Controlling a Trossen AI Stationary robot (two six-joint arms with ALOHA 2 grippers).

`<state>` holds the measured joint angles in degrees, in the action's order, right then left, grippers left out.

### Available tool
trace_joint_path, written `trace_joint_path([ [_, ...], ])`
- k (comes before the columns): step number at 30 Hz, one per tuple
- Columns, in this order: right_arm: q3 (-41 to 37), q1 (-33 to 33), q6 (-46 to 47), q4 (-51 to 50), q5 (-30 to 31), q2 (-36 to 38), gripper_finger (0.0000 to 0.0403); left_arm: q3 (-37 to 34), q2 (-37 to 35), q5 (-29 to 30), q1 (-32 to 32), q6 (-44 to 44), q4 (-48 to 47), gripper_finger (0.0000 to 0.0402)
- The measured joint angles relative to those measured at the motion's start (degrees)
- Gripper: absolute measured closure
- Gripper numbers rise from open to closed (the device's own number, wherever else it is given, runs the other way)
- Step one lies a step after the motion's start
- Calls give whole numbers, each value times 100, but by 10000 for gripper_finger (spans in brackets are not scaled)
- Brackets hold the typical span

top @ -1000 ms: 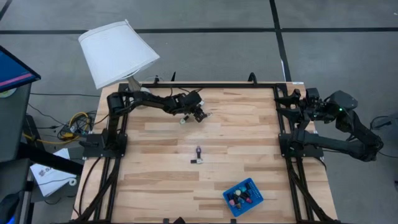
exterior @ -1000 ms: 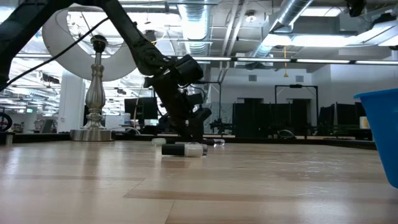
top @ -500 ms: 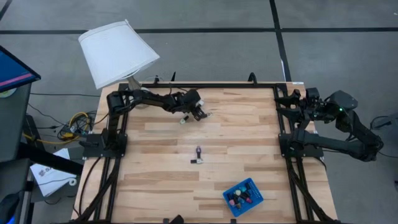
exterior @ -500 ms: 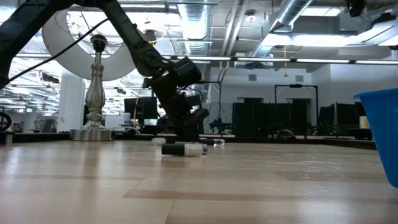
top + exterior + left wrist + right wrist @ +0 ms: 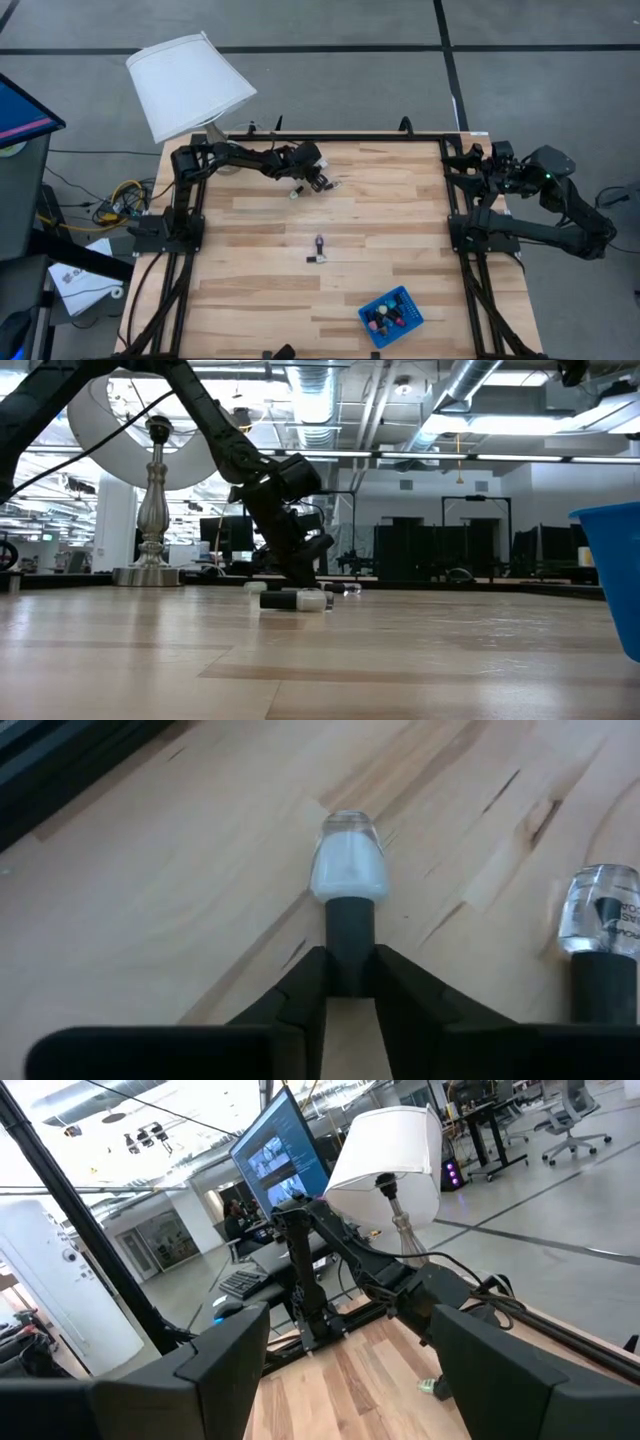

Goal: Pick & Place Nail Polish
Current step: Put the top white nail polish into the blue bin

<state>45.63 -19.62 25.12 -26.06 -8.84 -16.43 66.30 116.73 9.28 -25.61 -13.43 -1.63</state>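
With the left gripper (image 5: pixel 350 982) now drawn in, its fingers (image 5: pixel 300 995) are clamped on the dark cap of a white nail polish bottle (image 5: pixel 348 870) lying on the counter (image 5: pixel 150 900); a second earlier they were wide apart. A clear bottle (image 5: pixel 602 915) lies just beside. Lifting can be expected next. The right gripper (image 5: pixel 345 1370) is parked well apart, fingers spread.

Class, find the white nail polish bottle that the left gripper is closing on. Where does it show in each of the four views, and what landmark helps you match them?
High view: white bottle, back of the table just left of centre, at the left gripper.
Low view: hidden behind the left gripper; cannot be told apart.
Left wrist view: centre, white bottle, its dark cap between the fingers.
Right wrist view: not in it.
Shared landmark: the lamp.
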Motion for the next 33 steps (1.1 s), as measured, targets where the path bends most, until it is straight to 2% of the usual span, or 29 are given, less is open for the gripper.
trace_joint_path([
  [3,0,0,0,0,0,0,133,0,-4,-127,-43,15,0,350],
  [10,0,0,0,0,0,0,133,0,-4,-187,-28,15,-2,342],
  [23,0,0,0,-1,0,0,133,0,-27,-691,-25,-6,-53,348],
  [28,-2,0,0,-24,0,0,133,-31,-249,-903,-4,-25,-343,349],
  [33,-1,-4,-172,-136,135,0,133,-90,-699,-828,-9,101,-387,349],
])
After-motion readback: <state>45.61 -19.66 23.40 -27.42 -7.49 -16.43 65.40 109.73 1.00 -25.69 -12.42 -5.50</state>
